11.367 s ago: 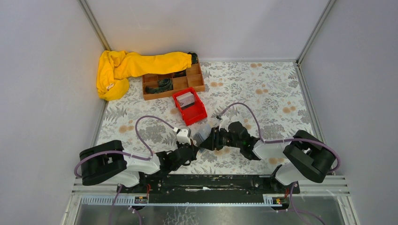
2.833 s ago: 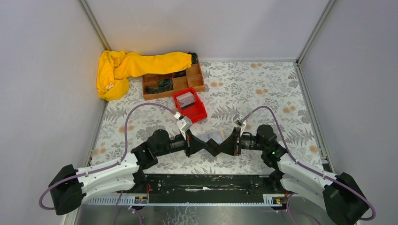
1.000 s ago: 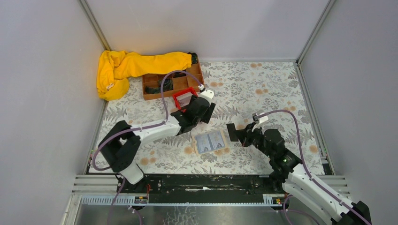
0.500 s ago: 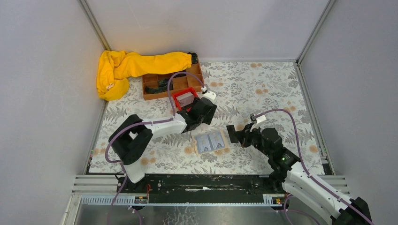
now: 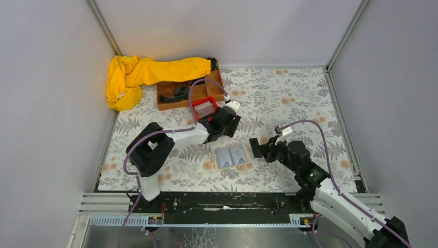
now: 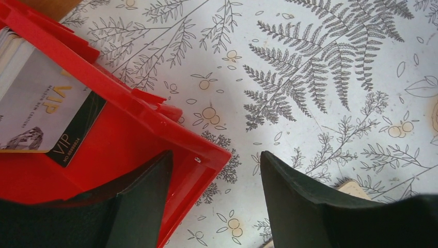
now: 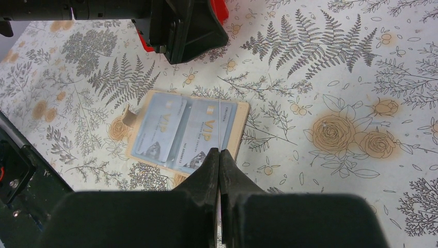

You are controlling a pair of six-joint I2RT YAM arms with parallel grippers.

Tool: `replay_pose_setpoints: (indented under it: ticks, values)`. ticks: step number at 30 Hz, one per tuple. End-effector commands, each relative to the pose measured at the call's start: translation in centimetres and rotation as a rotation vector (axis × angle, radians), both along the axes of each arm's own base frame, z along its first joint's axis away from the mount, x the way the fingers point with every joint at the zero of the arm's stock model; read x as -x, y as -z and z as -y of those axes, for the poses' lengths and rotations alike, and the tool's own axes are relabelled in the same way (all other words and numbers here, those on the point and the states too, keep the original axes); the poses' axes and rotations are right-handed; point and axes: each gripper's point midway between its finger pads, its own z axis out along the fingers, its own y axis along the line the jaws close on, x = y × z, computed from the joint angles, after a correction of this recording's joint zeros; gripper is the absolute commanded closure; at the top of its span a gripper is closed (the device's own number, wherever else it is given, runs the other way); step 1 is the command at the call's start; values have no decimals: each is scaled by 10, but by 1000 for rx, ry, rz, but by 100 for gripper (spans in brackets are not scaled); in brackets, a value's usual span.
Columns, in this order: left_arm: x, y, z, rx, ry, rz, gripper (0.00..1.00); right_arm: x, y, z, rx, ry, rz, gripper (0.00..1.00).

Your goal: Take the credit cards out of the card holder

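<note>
Top view: left gripper (image 5: 230,123) sits at the near right corner of the red bin (image 5: 197,102), fingers apart, nothing between them that I can see; card holder (image 5: 231,156) lies open and flat on the floral table (image 5: 289,98), near that gripper on its base side, clear of it; right gripper (image 5: 256,148) hangs just beside the holder's right edge, fingers together; wooden tray (image 5: 188,93) and yellow cloth (image 5: 139,75) lie beyond the bin. Left wrist view: fingers (image 6: 139,206) spread wide, gripping nothing; the bin's corner pokes into the gap below the tips, most of the bin off to the left-hand finger's side; stacked cards (image 6: 36,103) lie inside the bin, past that finger, top one grey with "VIP" print, a dark one under it. Right wrist view: fingers (image 7: 206,175) pressed tight together; a thin pale line runs out from between the tips, cannot tell what it is; the holder lies straight ahead of the tips and slightly left, tan side up, two grey credit cards (image 7: 160,126) side by side in its pockets; the left gripper is farther out past the holder.
</note>
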Motion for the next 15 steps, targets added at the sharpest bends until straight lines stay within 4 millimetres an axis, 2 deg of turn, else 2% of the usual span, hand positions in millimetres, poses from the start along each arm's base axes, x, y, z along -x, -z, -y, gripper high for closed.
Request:
replay_pose_setpoints:
  ticks: [1,9,15]
  values:
    - [-4,-5,10,32,43,2,30,-9,-20,-1,-23,18,67,100]
    - [5,8,3,17,46,-22,30,-8,-21,0,-26,22,70,100]
    - [14,11,4,33,77,-47,30,-8,-21,1,-29,22,73,100]
